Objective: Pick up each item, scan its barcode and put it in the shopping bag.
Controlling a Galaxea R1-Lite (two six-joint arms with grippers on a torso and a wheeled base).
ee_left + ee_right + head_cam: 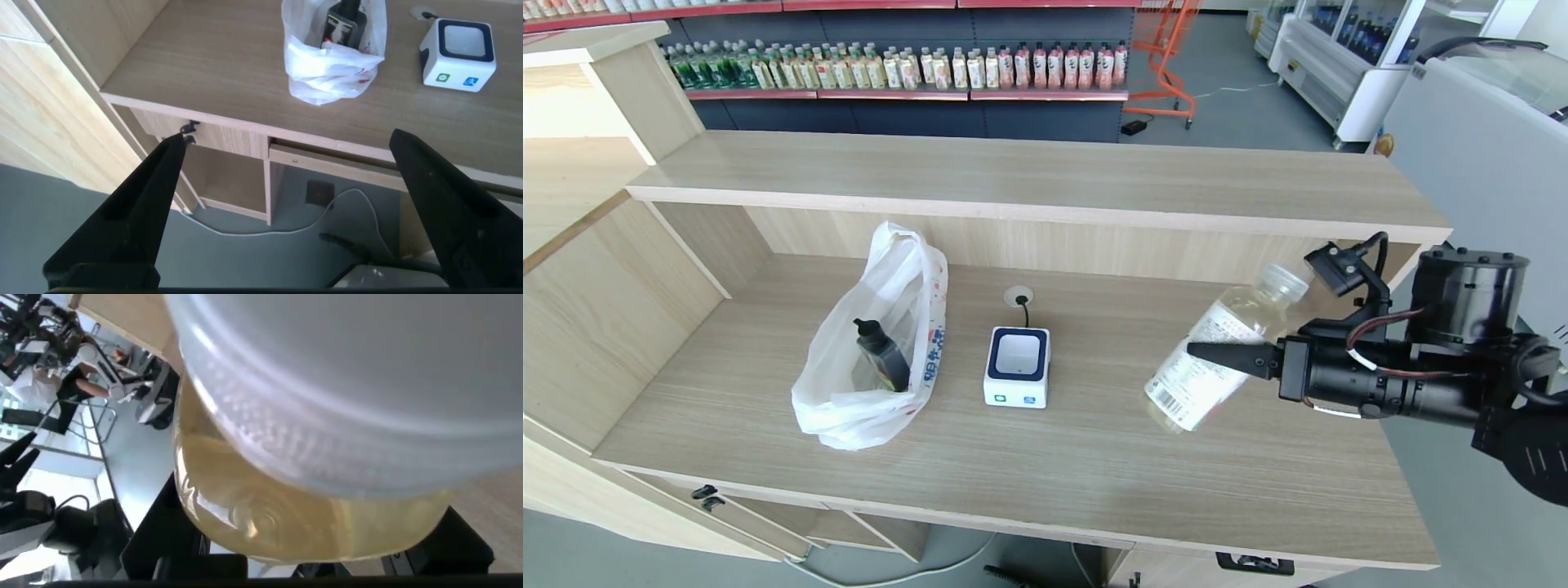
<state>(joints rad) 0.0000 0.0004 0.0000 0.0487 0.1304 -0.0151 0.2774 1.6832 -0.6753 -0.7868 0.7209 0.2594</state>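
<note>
My right gripper (1217, 353) is shut on a clear bottle (1221, 351) of pale yellow liquid with a white label and clear cap, held tilted above the counter's right side, barcode end low. In the right wrist view the bottle (327, 416) sits right against the lens. A white scanner (1017, 366) with a dark top sits mid-counter, left of the bottle. The white shopping bag (870, 343) stands further left with a dark bottle (880, 354) inside. My left gripper (286, 212) hangs open higher than the counter, near its front edge, the shopping bag (331, 49) and scanner (458, 53) beyond it.
The wooden counter (1013, 457) has a raised back ledge (1029, 175) and a side wall on the left. A cable hole (1018, 296) lies behind the scanner. Store shelves with drinks (898, 69) stand behind; freezers at the right.
</note>
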